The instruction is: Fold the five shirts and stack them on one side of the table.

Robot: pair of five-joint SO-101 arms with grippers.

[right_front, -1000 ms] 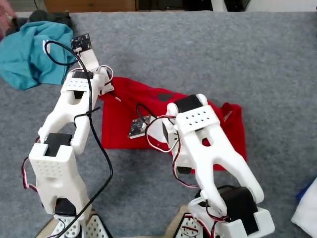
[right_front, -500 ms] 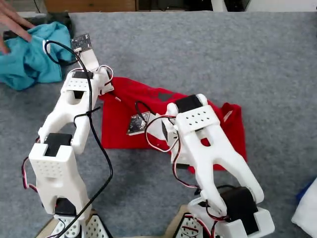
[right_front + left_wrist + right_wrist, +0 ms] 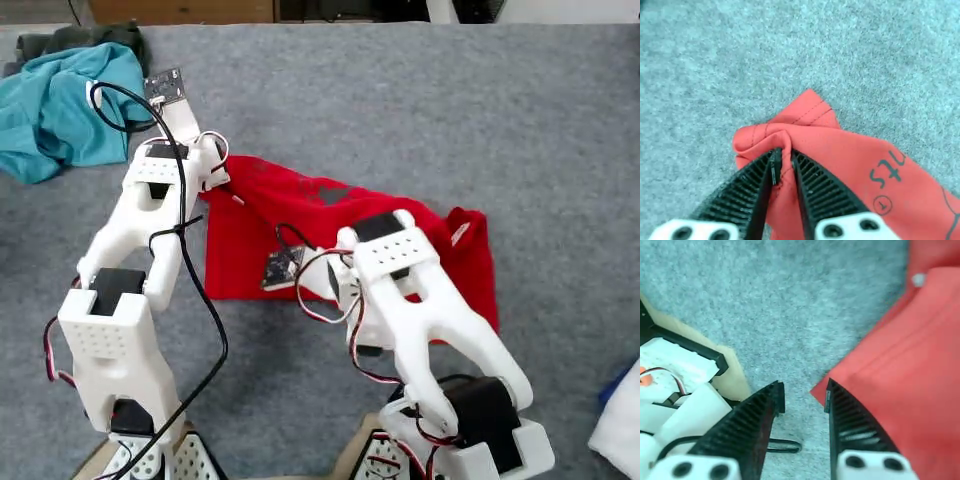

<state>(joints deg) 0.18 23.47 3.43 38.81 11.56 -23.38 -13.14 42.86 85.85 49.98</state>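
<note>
A red shirt (image 3: 250,225) lies partly folded on the grey mat at the middle of the table. My left gripper (image 3: 784,152) is shut on a bunched corner of the red shirt (image 3: 855,165); in the high view the left gripper (image 3: 213,183) sits at the shirt's far left corner. My right gripper (image 3: 802,394) is open just above the mat, and a folded edge of the red shirt (image 3: 910,355) lies beside one finger. The right arm (image 3: 395,250) stands over the shirt's near edge and hides its own fingers. A teal shirt (image 3: 55,100) lies crumpled at the far left corner.
A white and blue cloth (image 3: 620,415) shows at the near right edge. A dark garment (image 3: 95,35) lies behind the teal shirt. The right arm's base (image 3: 680,380) and a cable are close to its gripper. Bare mat stretches across the far right.
A person's hand that was on the teal shirt is gone, and that shirt lies a little differently. The right arm has come down slightly. The left arm has kept still.
</note>
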